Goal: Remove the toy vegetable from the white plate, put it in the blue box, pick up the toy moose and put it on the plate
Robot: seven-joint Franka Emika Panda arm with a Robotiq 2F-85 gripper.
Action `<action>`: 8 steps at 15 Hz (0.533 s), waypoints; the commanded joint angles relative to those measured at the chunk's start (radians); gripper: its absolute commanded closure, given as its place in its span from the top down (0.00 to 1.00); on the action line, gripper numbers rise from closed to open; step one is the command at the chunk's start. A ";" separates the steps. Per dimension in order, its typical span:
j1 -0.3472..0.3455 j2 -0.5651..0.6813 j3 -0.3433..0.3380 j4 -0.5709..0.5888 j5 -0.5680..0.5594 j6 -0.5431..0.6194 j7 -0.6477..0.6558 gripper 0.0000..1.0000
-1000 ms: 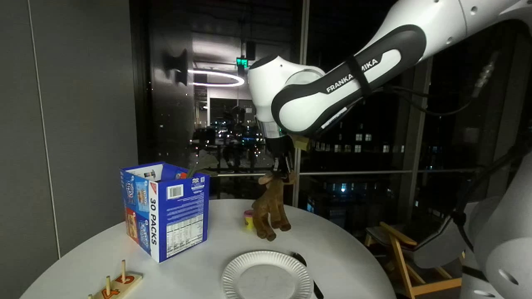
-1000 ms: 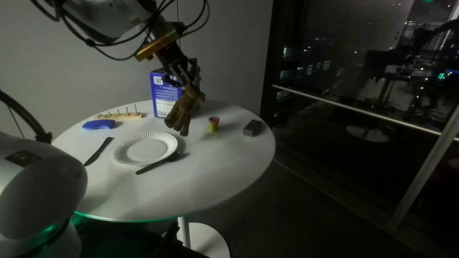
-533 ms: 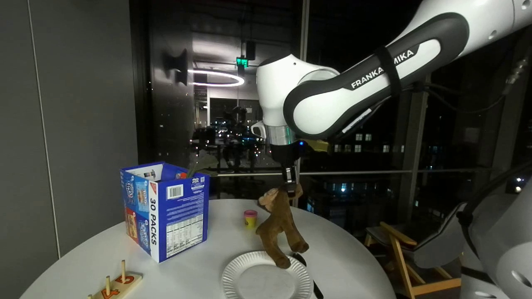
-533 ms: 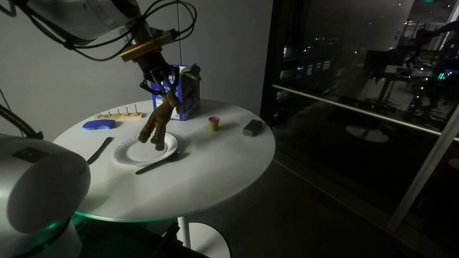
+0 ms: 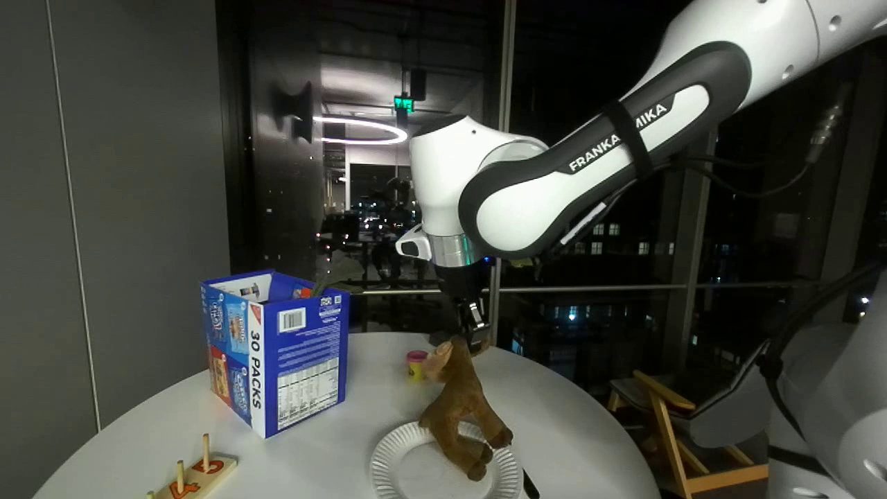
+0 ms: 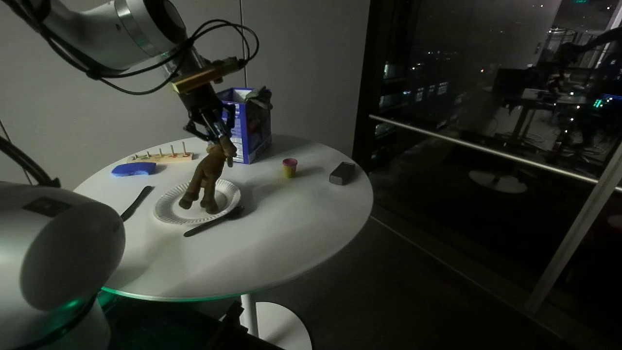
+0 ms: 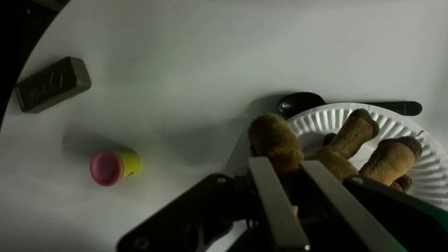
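The brown toy moose [image 5: 461, 409] hangs tilted with its feet over the white plate [image 5: 395, 471]. Whether the feet touch the plate is hard to tell. My gripper [image 5: 477, 336] is shut on the moose's head, seen also in an exterior view [image 6: 221, 140]. In the wrist view the moose's head [image 7: 274, 138] sits between the fingertips [image 7: 285, 162], its legs over the plate's rim [image 7: 432, 182]. The blue box [image 5: 312, 353] stands open at the top. The toy vegetable's green leaves [image 6: 260, 97] stick out of it; most of the vegetable is hidden inside.
A yellow tub with pink lid [image 6: 289, 168] and a grey block [image 6: 342, 173] stand farther along the table. A black spoon [image 6: 209, 227] and knife [image 6: 137, 201] flank the plate. A blue sponge [image 6: 133, 169] and a wooden peg board [image 6: 160, 158] lie behind.
My gripper has carried the moose from beside the yellow tub to above the plate, then lowered it. The moose's feet are now over the plate's middle. Box and plate have not moved.
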 commanded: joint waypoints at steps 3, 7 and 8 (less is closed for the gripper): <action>0.017 0.044 -0.015 0.039 0.089 0.050 -0.174 0.19; 0.009 0.070 -0.020 0.075 0.197 0.005 -0.246 0.60; 0.006 0.077 -0.021 0.088 0.223 -0.018 -0.251 0.67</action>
